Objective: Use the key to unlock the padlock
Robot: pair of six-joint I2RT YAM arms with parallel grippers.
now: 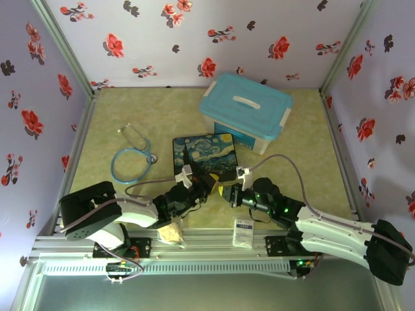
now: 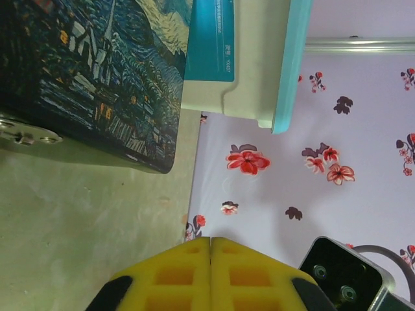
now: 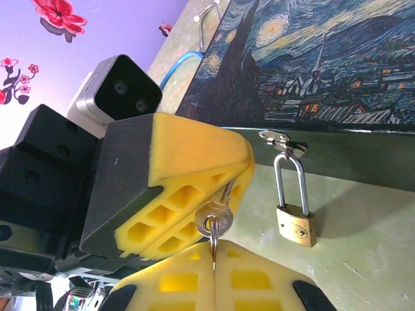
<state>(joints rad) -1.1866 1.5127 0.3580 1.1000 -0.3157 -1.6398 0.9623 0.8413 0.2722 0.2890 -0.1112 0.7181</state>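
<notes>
The small silver key hangs between my two grippers. In the right wrist view its blade runs up into the yellow fingers of my left gripper, which is shut on it. My right gripper is shut on the ring through the key's round head. The brass padlock hangs by its silver shackle from the clasp on the painted box, just right of the key and apart from it. From above, the left gripper and right gripper meet at the box's near edge.
A white container with a blue lid stands behind the painted box. A blue stethoscope lies to the left. A small white packet and a tan object rest near the arm bases.
</notes>
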